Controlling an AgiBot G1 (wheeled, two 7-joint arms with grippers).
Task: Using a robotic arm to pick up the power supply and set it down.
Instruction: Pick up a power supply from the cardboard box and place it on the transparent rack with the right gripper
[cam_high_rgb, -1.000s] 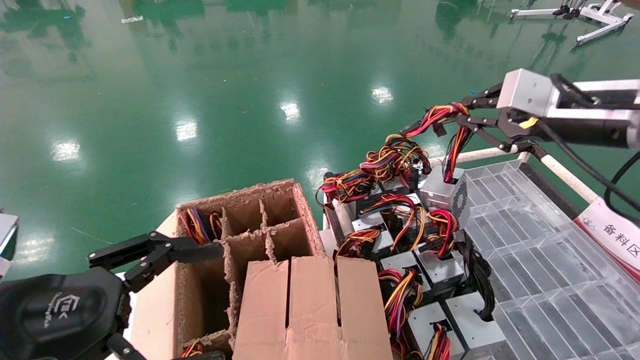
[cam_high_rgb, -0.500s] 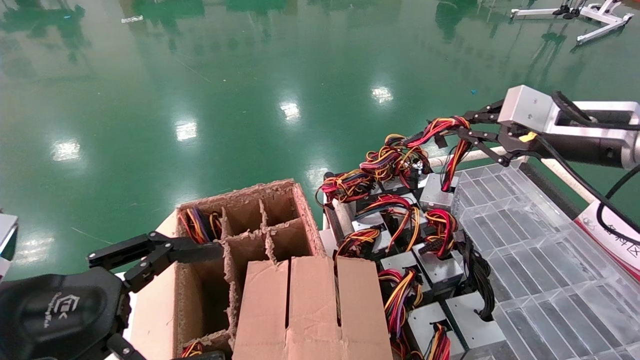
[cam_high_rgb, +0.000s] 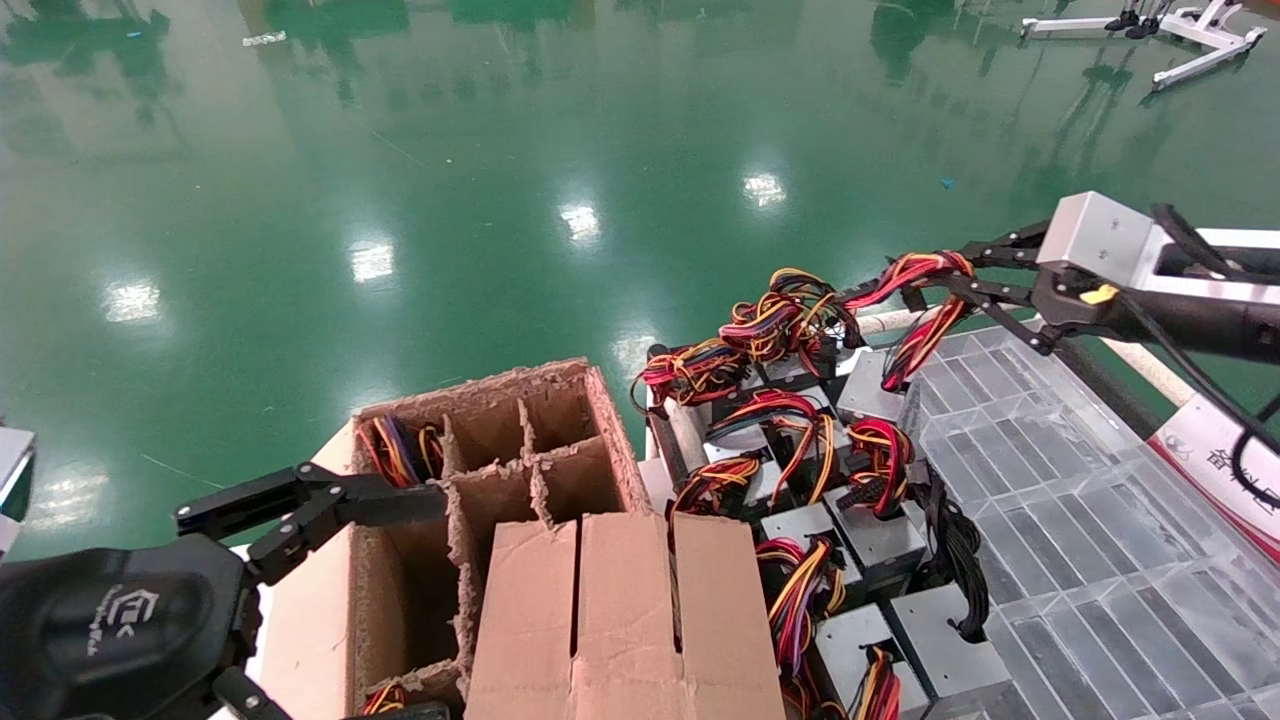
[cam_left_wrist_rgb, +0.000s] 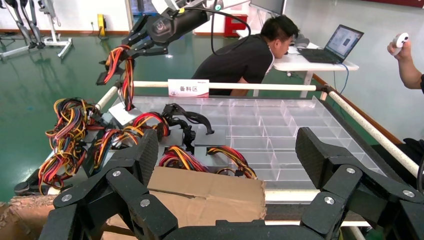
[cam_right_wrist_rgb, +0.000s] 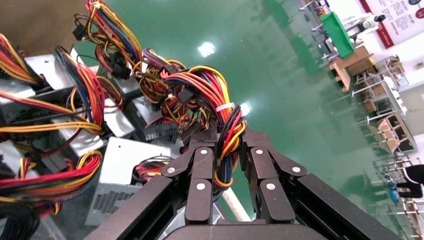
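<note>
Green glossy floor (cam_high_rgb: 400, 150) fills the far half of the head view, with ceiling lights mirrored in it; nearer, on the right, lies a clear plastic tray of shallow rectangular cells (cam_high_rgb: 1080, 520) edged by a white rail, with a white and red sign at its right edge; on the near left stands a brown cardboard box split by ragged dividers into compartments (cam_high_rgb: 500, 470), one far-left compartment holding a bundle of wires; between box and tray sits a cluster of small silver-grey metal power supplies (cam_high_rgb: 850, 560) trailing red, yellow, orange and black wires; the power supply of the task, a silver-grey box (cam_high_rgb: 875, 385), rests at the far edge of that cluster, just beside the tray, its red and yellow wire bundle (cam_high_rgb: 925, 300) rising up and to the right; the white-shelled right arm with its silver boxy wrist block (cam_high_rgb: 1100, 240) reaches in from the right, and its slim black right gripper (cam_right_wrist_rgb: 227, 150) is clamped narrowly on that wire bundle above the cluster; the black left gripper (cam_left_wrist_rgb: 225, 155) hangs parked at the near left beside the cardboard box, its fingers spread wide and holding nothing.
</note>
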